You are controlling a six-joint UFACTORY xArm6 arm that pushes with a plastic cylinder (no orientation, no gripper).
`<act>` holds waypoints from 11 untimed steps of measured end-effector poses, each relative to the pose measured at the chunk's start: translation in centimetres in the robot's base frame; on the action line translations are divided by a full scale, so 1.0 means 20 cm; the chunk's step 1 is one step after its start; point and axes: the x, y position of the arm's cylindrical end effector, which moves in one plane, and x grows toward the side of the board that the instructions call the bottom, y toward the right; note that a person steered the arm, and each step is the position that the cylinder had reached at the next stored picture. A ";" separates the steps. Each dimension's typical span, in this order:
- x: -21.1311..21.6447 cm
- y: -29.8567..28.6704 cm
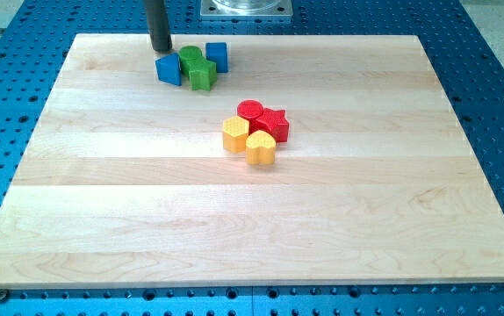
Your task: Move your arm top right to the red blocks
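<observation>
Red blocks sat a little above the middle of the frame, on a pale wooden board (103,219) that covered most of a blue perforated table (498,105). They were two: a red round block (250,110) at the top of its cluster, and a red star block (275,123) just to its right and slightly lower, the two touching. Pressed against them from below were a yellow hexagon block (235,135) on the left and a yellow heart block (261,148) at the bottom, so the four formed one tight group. Well apart from that group, in the upper left of the frame, lay a second cluster: a blue block (169,69) of roughly triangular shape on its left, a round green block (190,58) above centre, a green star block (202,75) just below it, and a blue cube (218,56) on the right. My tip (161,50) stood at the upper left edge of this second cluster, just above the triangular blue block and beside the round green one; whether it touched them could not be told. The rod carried no hand, so nothing was pinched or held. My tip was far to the upper left of the red pair.
</observation>
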 end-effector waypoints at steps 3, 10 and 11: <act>-0.01 0.01; -0.01 0.51; 0.11 0.77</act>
